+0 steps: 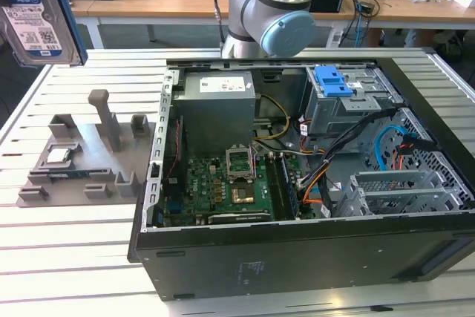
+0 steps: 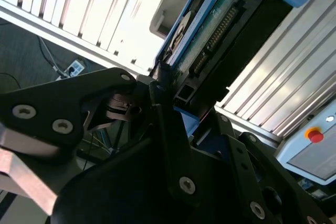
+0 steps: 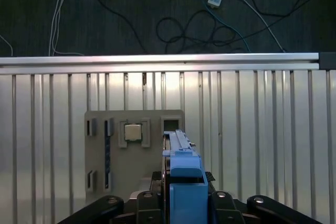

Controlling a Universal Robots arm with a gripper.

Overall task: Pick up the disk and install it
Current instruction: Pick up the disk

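- The claw (image 3: 184, 205) holds the disk (image 1: 33, 12) tight between its two sides, so the picking-up part is done.
- The disk hangs in the air high above the grey tray (image 1: 82, 172). It touches nothing but the claw.
- In the first wrist view the disk stands on its thin edge right over the tray, and its blue frame is at the near end.
- A small silver chip (image 1: 58, 156) sits in its own square nook in the tray.
- The open computer box (image 1: 297, 257) lies just beside the tray, on the exterior view's right of it.
- Deep in the box, on the side far from the tray, a blue bracket (image 1: 332, 79) sits on a metal cage (image 1: 349, 113).
- The disk is not in the box yet, so the putting-in part is left to do.
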